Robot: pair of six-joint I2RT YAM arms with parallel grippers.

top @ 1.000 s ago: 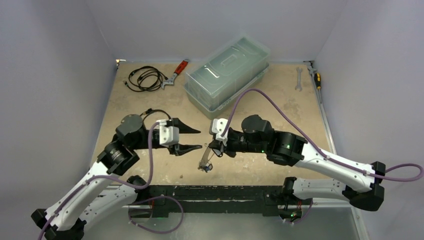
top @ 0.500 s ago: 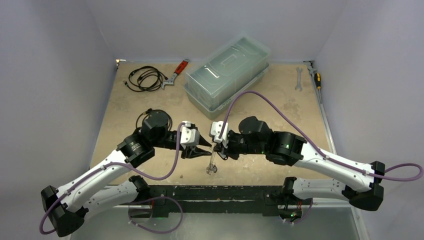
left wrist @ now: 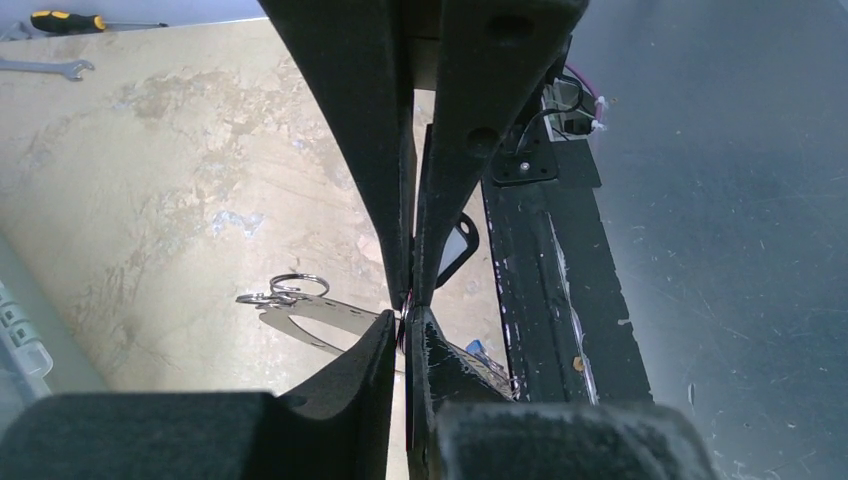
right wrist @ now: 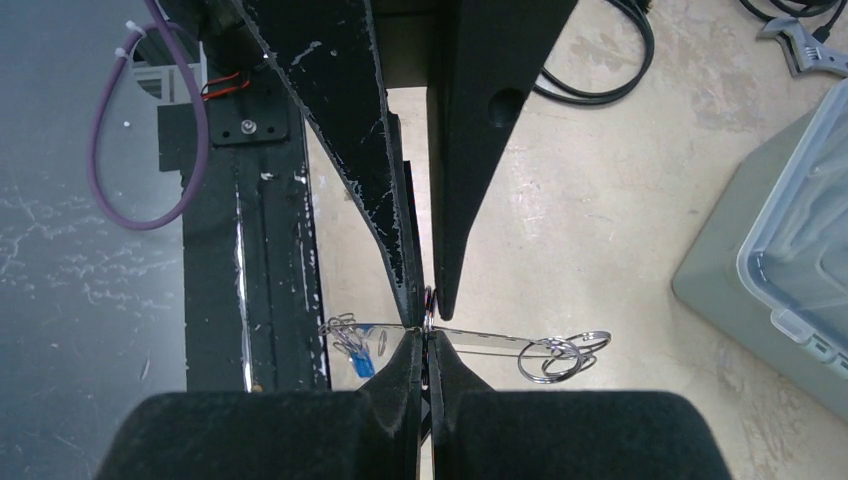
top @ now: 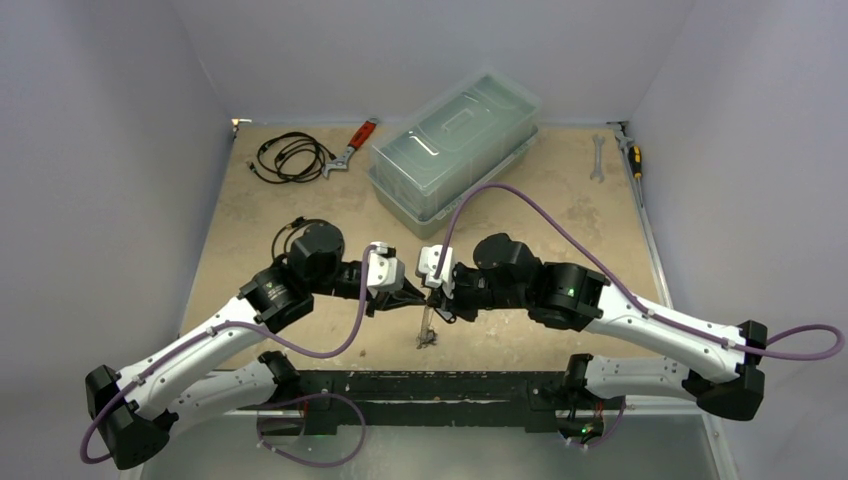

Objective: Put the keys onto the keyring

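Seeing left gripper [left wrist: 408, 322] swung in from the left since a second ago, jaws gone from wide apart to a thin slit, now sitting tip to tip with right gripper [right wrist: 428, 342]. Seeing keyring [left wrist: 325, 313] straightened from slanted to near-vertical in the top view. Reading right gripper as pinched tight on the keyring's thin band. Failing to tell left fingers [left wrist: 380, 352] biting the band from merely flanking it. Working close to the near table edge, beside the black base rail [top: 430, 385]; tight there. Finding bare table [top: 560, 215] open toward the clear bin [top: 455, 140] and to both sides, walls [top: 110, 150] beyond. Counting: one keyring; keys [top: 426, 342] bunched at its rail-side end, number unreadable, one blue tag [right wrist: 363, 366] showing; small metal rings [right wrist: 560, 357] at the bin-side end, looking like two; one bin, two black cable coils [top: 290, 157], one red-handled wrench [top: 352, 148], one spanner [top: 597, 158], one screwdriver [top: 632, 155].
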